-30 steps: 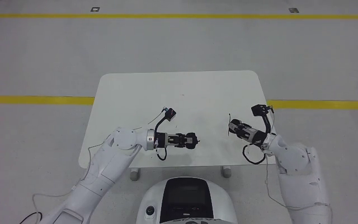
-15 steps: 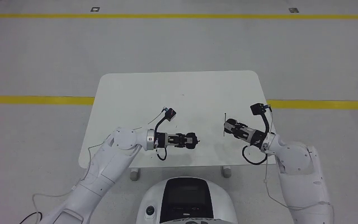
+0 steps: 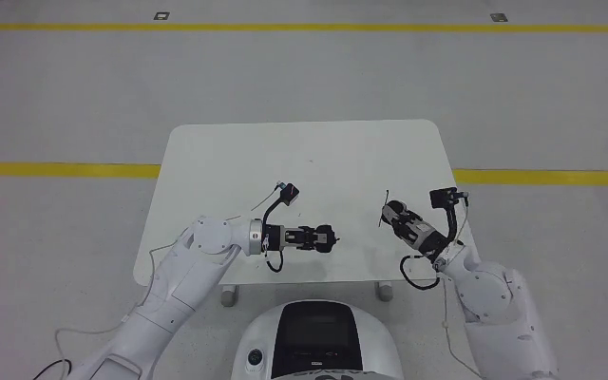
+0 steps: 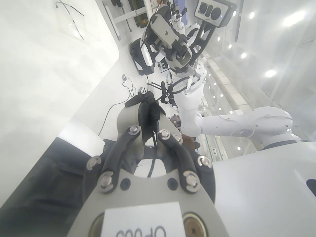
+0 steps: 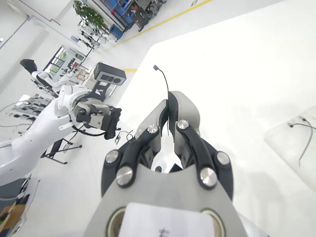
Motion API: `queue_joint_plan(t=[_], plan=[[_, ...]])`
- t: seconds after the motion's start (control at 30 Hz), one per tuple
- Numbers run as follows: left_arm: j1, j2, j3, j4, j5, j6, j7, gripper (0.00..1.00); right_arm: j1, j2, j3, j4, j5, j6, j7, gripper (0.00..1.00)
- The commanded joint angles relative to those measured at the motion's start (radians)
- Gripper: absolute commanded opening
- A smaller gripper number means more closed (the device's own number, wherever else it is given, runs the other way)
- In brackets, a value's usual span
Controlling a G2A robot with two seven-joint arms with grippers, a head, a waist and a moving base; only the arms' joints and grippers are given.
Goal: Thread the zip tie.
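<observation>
The white table (image 3: 285,152) is carrying little: at its far right a clear sheet (image 5: 279,134) is lying flat with spare ties (image 4: 65,4) on it. Over the near half the two arms are facing each other across a gap. The left gripper (image 3: 332,237) is hanging with its fingers pressed together, pinching a dark strip (image 4: 153,146); I cannot tell whether that is a second tie. To its right the right gripper (image 3: 387,213) is clamping the zip tie (image 5: 165,80), whose stem is standing up out of the closed pads with its small head at the far tip. Threading, as I judge it, is not yet beginning: the tie is making no loop, nothing is entering its head, and the grippers are staying well apart.
</observation>
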Motion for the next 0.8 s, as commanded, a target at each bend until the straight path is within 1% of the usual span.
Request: queue_joint_plan(t=[0.0,0.1,0.2,0.3,0.63,0.7,0.77], plan=[[0.0,0.0,0.0,0.0,0.0,0.0,0.0,0.0,-0.018,0.006,-0.028,-0.001,-0.007,0.0,-0.097,0.0],[0.0,0.0,0.0,0.0,0.0,0.0,0.0,0.0,-0.032,0.021,-0.085,-0.001,-0.051,0.0,-0.21,0.0],[0.0,0.0,0.0,0.0,0.0,0.0,0.0,0.0,-0.034,0.041,-0.148,0.007,-0.097,0.0,-0.311,0.0],[0.0,0.0,0.0,0.0,0.0,0.0,0.0,0.0,-0.023,0.065,-0.209,0.027,-0.118,0.0,-0.375,0.0],[0.0,0.0,0.0,0.0,0.0,0.0,0.0,0.0,-0.023,0.065,-0.209,0.027,-0.118,0.0,-0.375,0.0],[0.0,0.0,0.0,0.0,0.0,0.0,0.0,0.0,-0.019,0.067,-0.218,0.024,-0.137,0.0,-0.395,0.0],[0.0,0.0,0.0,0.0,0.0,0.0,0.0,0.0,-0.02,0.071,-0.24,0.019,-0.124,0.0,-0.44,0.0]])
